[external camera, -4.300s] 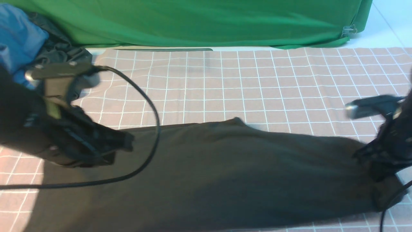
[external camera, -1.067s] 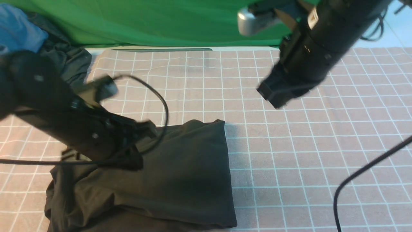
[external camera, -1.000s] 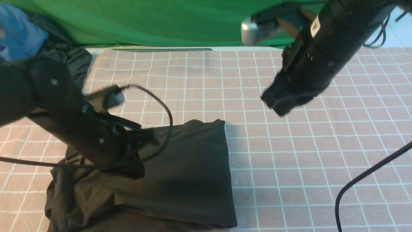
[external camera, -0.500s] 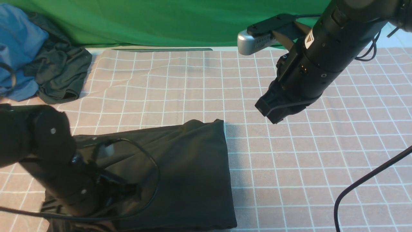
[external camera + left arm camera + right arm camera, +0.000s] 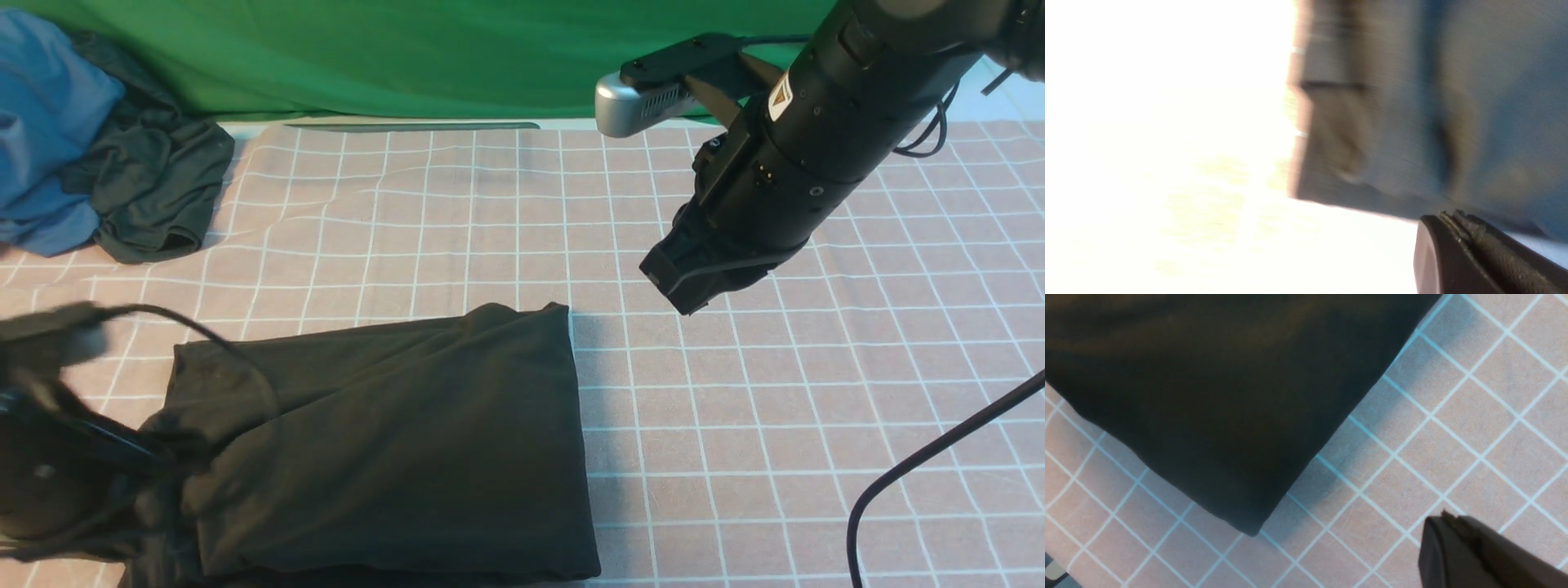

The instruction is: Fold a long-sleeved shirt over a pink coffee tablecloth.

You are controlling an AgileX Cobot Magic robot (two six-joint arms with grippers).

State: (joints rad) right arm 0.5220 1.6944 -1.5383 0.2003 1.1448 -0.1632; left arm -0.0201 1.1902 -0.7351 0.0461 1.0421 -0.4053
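The long-sleeved shirt (image 5: 392,441) lay folded into a dark block at the lower left of the front view, flat on the pink coffee tablecloth (image 5: 775,392). The right gripper (image 5: 682,282) hung above bare grid at centre right — jaws pressed together, holding nothing. The left gripper (image 5: 1457,222) — blurred at the lower left edge — was likewise closed.
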